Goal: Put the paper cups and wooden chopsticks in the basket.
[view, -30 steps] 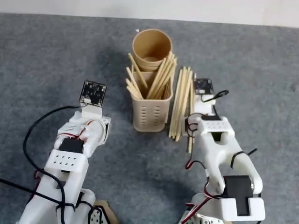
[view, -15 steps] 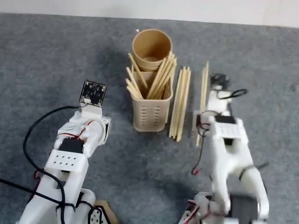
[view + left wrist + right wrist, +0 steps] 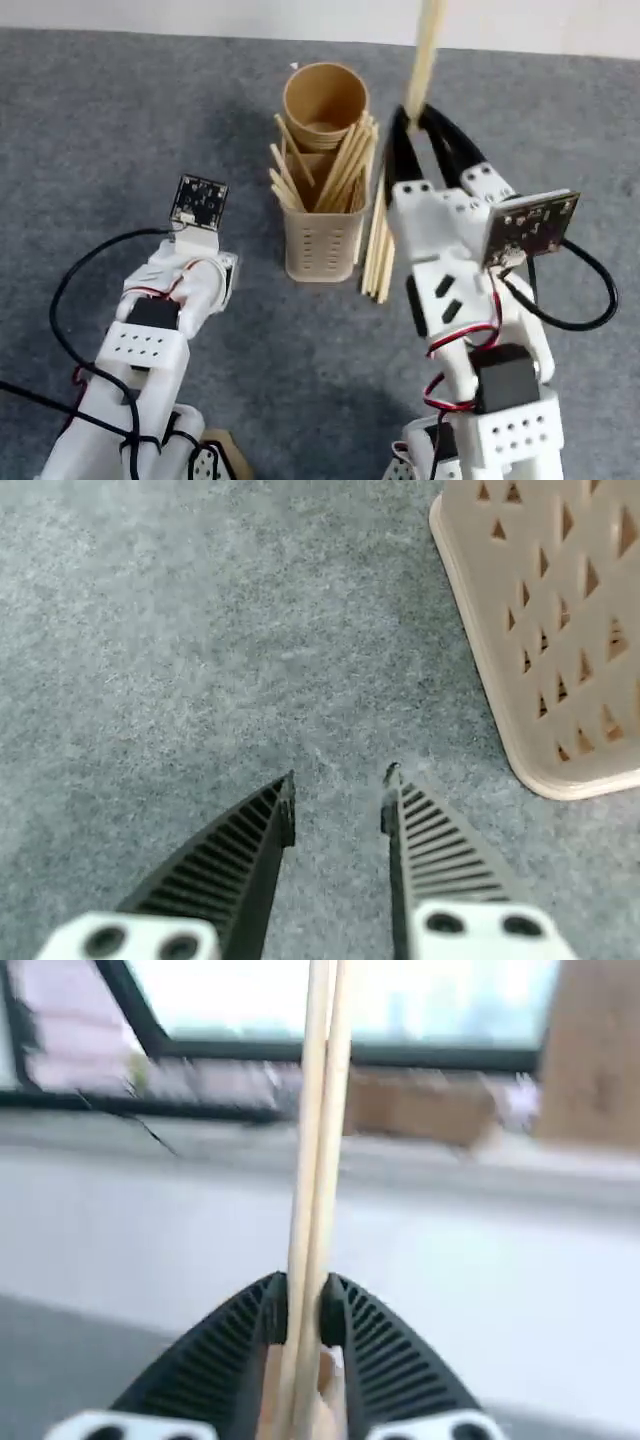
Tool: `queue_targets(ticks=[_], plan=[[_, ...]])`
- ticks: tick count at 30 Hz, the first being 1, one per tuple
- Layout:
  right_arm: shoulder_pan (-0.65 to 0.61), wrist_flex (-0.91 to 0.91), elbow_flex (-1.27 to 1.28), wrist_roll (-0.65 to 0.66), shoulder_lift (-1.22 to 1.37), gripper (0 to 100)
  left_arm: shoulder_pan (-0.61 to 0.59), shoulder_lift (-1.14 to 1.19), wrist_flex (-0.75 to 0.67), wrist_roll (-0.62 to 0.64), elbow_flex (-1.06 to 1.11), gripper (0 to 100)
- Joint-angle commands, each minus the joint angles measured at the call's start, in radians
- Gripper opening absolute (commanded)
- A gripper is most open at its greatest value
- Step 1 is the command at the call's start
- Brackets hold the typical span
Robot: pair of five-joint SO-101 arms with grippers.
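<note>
Ribbed right fingers (image 3: 390, 1360) pinch slender wooden chopsticks (image 3: 318, 1140).

The basket (image 3: 322, 245) is beige, patterned with rows of small triangular holes. At its twelve o'clock the cup (image 3: 324, 100) is tan; at three o'clock the chopsticks (image 3: 385, 240) are pale wood. The left gripper (image 3: 339, 780) and right gripper (image 3: 302, 1285) are ribbed black. The carpet (image 3: 120, 110) is speckled grey.

Soft even light on the carpet (image 3: 120, 110), faint shadow beside the basket (image 3: 322, 245), glare from the window (image 3: 450, 1000) behind the chopsticks (image 3: 318, 1110).

Wooden chopsticks (image 3: 318, 1160) upright in right hand (image 3: 302, 1295)
</note>
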Motion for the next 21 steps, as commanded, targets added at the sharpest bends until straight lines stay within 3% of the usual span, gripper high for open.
queue_targets(ticks=[1,6,9,14,21], plan=[[-0.073,-0.054,-0.090,0.005,0.107,0.5,0.012,-0.016,-0.017,-0.011,-0.005,17],[-0.180,-0.068,-0.062,0.002,0.159,0.7,0.012,-0.016,-0.017,-0.011,-0.005,17],[-0.213,-0.174,0.025,0.002,0.163,0.5,0.010,-0.016,-0.017,-0.011,-0.005,17],[-0.214,-0.371,0.222,0.006,0.163,0.5,0.007,-0.018,-0.017,-0.011,-0.005,17],[-0.173,-0.394,0.378,0.008,0.163,1.0,0.007,-0.018,-0.017,-0.011,-0.005,17]])
